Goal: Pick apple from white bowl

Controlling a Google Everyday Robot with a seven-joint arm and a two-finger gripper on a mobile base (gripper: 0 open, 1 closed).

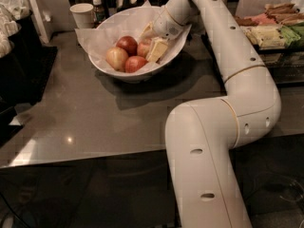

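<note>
The white bowl (114,72), lined with crumpled white paper, stands on the dark table at the back. It holds several apples. The apple (143,49), red with paler streaks, lies at the right of the group, partly hidden. A paler yellow-pink apple (117,59) and two deeper red ones (127,44) (135,64) lie to its left. My gripper (149,45) reaches down into the bowl from the right. Its cream fingers (157,50) are spread, one on each side of the apple, close against it. The apple rests in the bowl.
A small white paper cup (82,14) and a bottle (98,9) stand behind the bowl. Dark bins (19,56) line the left side. Trays of packaged snacks (268,32) sit at the right. My white arm (213,127) crosses the table's right half.
</note>
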